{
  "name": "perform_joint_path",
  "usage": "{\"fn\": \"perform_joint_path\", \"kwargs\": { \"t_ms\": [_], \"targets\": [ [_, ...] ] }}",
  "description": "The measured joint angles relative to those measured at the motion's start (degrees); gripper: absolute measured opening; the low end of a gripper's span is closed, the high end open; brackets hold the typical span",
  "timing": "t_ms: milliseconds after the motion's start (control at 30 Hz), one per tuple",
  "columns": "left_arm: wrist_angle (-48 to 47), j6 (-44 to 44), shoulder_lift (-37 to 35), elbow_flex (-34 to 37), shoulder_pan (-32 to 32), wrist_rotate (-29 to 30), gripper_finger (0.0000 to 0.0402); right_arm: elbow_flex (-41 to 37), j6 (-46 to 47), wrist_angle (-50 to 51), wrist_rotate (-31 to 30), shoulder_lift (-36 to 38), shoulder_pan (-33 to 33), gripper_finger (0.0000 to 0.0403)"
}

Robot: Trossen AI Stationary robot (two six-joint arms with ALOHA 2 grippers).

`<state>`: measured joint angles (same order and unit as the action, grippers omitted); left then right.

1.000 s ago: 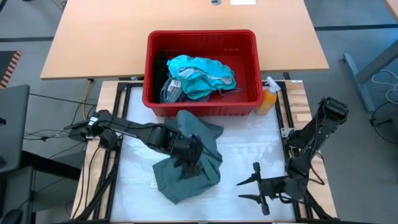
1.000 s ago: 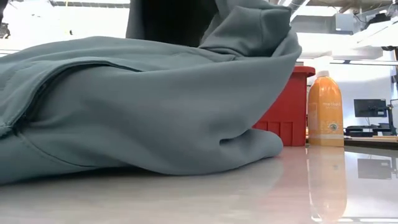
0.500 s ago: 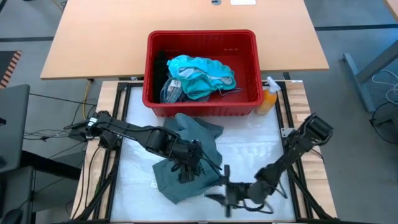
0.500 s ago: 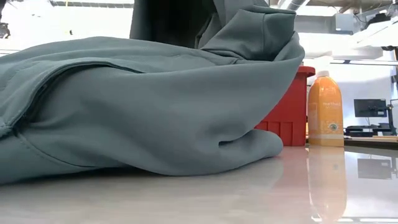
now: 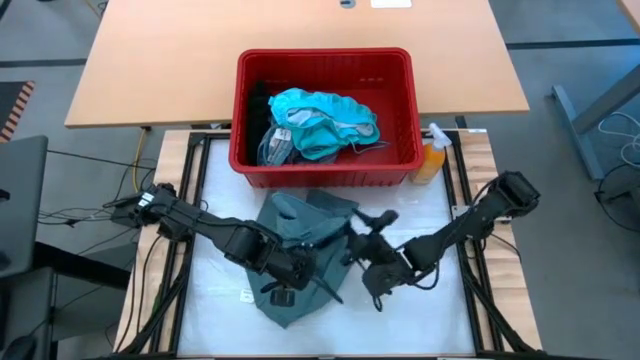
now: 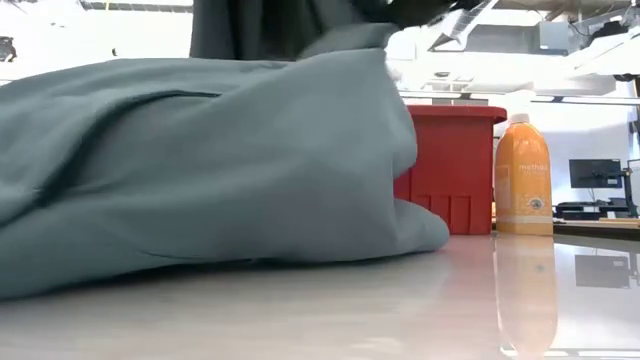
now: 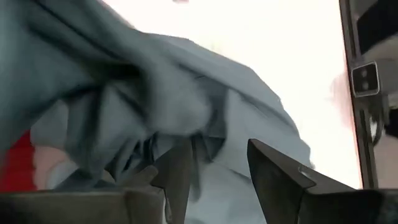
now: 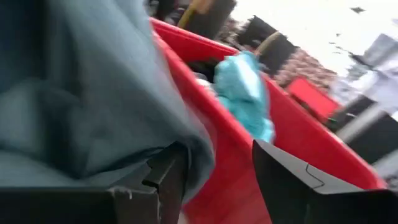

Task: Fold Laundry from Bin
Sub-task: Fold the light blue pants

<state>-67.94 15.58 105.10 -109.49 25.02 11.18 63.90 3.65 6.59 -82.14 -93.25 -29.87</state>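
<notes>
Grey-green garment lies crumpled on the white table top just in front of the red bin, its far edge close to or touching the bin's front wall. Rest of the laundry sits in the bin: teal garments on top, a blue-grey striped cloth at their left, something black at the back left corner. Orange spray bottle stands beside the bin's right front corner, off the work area.

Left gripper is raised over the middle of the garment; its wrist view shows the fingers partly open with bunched cloth between and around them, but whether it is really pinched, cannot tell. Right gripper is at the garment's right edge; its wrist view has the fingers partly apart, cloth draped over one finger, with bin and teal pile beyond. Grip not confirmed either.

Step in hand, as I read it: spreading this garment flat before any fold. To do it well: each gripper should take a single layer at an outer edge or corner, not the bunched centre; pull apart evenly and low over the table; keep the cloth clear of the bin rim and the bottle. Low view shows the garment heaped high, so it is far from flat.
</notes>
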Motion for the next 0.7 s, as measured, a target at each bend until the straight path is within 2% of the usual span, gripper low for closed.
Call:
{"fn": "perform_joint_path", "kwargs": {
  "t_ms": [67,167,267,400,500,600,633,700],
  "targets": [
    [-1.84,-0.99,0.0,0.0,0.89,-0.24,0.0146,0.02,5.5,4.61,-2.58,1.62,-1.17,0.0207],
    [-6.82,0.75,0.0,0.01,2.23,0.67,0.0146,0.02,18.78,13.28,-2.49,4.66,-4.28,0.0205],
    [-8.26,4.23,-0.09,0.94,4.7,2.43,0.0146,0.04,37.47,27.36,3.4,8.32,-7.2,0.0196],
    [-8.84,9.45,-0.11,2.72,8.81,-1.4,0.0146,-1.67,63.75,51.82,12.78,11.22,-8.04,0.018],
    [-8.85,15.07,-0.08,3.1,11.51,-2.74,0.0146,-4.61,78.52,63.12,16.57,11.54,-8.85,0.017],
    [-5.2,17.18,-0.07,3.1,13.26,-3.13,0.0146,-5.76,81.69,59.02,14.8,11.63,-12.01,0.0166],
    [-3.39,16.62,-0.07,3.1,13.8,-2.36,0.0146,-5.9,77.97,53.91,12.58,11.38,-13.35,0.0166],
    [-0.42,13.38,-0.07,3.1,14.37,-0.34,0.0146,-5.9,61.83,38.97,9.1,10.6,-15.69,0.0168]
  ]
}}
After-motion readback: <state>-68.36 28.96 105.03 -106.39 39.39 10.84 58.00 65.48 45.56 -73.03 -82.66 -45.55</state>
